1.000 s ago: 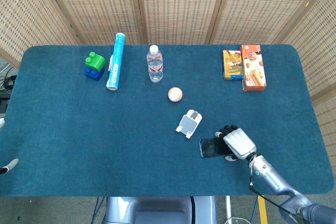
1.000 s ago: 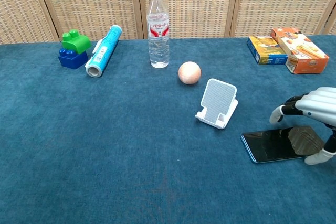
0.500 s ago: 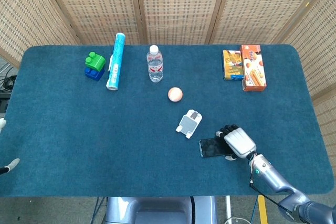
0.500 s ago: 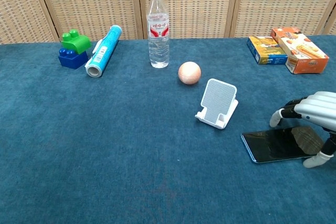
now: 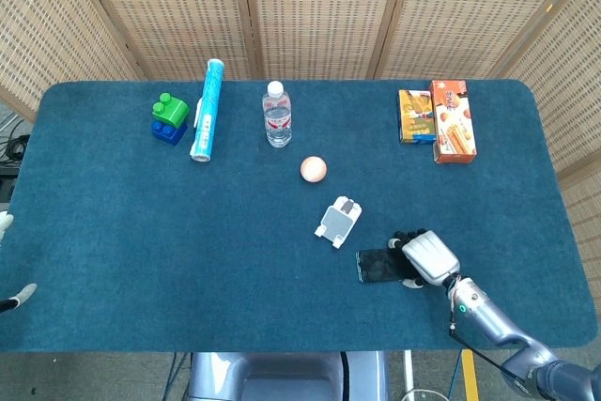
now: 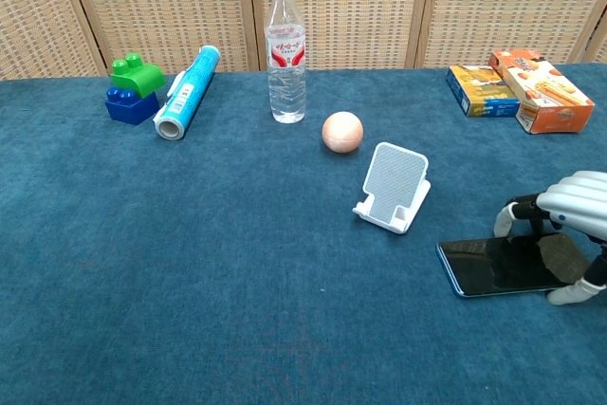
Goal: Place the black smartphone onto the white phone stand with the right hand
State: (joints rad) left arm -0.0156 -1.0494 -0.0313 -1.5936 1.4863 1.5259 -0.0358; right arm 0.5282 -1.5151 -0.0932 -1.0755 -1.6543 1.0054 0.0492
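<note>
The black smartphone (image 5: pixel 377 265) (image 6: pixel 486 268) lies flat on the blue table cloth, just right of and nearer than the white phone stand (image 5: pixel 338 221) (image 6: pixel 394 187). The stand sits upright and empty, its front facing the chest view. My right hand (image 5: pixel 429 258) (image 6: pixel 575 204) is low over the phone's right end. Its fingers (image 6: pixel 505 221) reach down at the phone's far edge and the thumb (image 6: pixel 567 295) at the near edge. The phone still rests on the cloth. Only pale fingertips of my left hand (image 5: pixel 9 300) show at the far left edge of the head view.
A peach ball (image 5: pixel 313 169) (image 6: pixel 342 131) lies just behind the stand, and a water bottle (image 5: pixel 277 115) (image 6: pixel 286 52) stands further back. Two snack boxes (image 5: pixel 437 122) (image 6: pixel 519 86) lie at the back right. A blue tube (image 5: pixel 207 108) and green-blue blocks (image 5: pixel 169 117) are at the back left.
My right hand has sunk lower onto the phone's right end, and its fingers have come down to the phone's far edge. The phone and the stand stay where they were.
</note>
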